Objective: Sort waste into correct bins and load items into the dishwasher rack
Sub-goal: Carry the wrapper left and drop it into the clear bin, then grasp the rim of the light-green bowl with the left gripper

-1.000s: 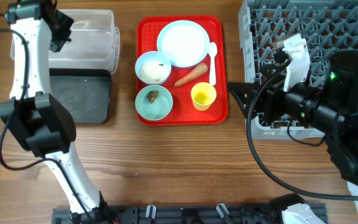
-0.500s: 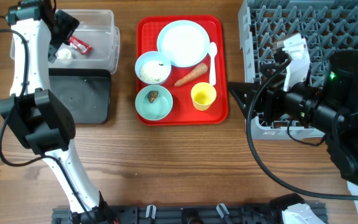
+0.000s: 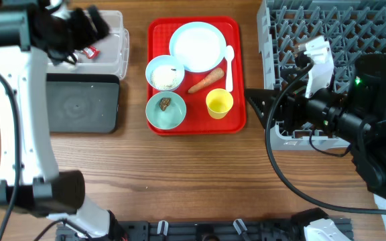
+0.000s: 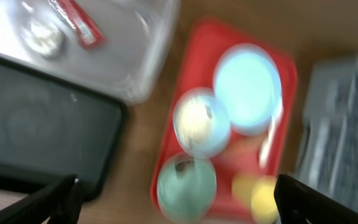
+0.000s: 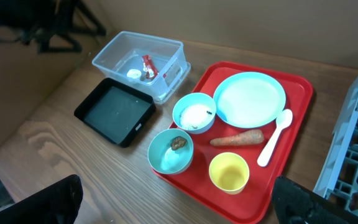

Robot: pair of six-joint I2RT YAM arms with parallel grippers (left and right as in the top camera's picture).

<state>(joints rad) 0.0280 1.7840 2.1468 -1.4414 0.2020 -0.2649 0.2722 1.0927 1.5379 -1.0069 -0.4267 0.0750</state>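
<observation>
The red snack wrapper (image 5: pixel 148 67) and the white scrap (image 5: pixel 133 73) lie in the clear plastic tub (image 3: pixel 116 40); my left gripper (image 3: pixel 86 30) hovers open above it, empty. The left wrist view is blurred. On the red tray (image 3: pixel 236 120) stand the pale blue plate (image 3: pixel 198 45), a pale blue bowl (image 3: pixel 165 72) with rice, a mint bowl (image 3: pixel 165 110) with the brown lump (image 3: pixel 165 102), the yellow cup (image 3: pixel 219 103), the carrot (image 3: pixel 206 80) and the white spoon (image 3: pixel 230 63). My right gripper (image 3: pixel 254 102) is open at the tray's right edge. The grey dishwasher rack (image 3: pixel 327 33) is at the right.
The shallow black tray (image 3: pixel 79 104) lies just in front of the clear tub, nothing in it. The right arm's body and cables cover the rack's front half. Bare wooden table stretches in front of the red tray.
My left gripper opened and let the red wrapper and white scrap fall into the clear tub, then the arm swung up and to the right. The right arm stayed still.
</observation>
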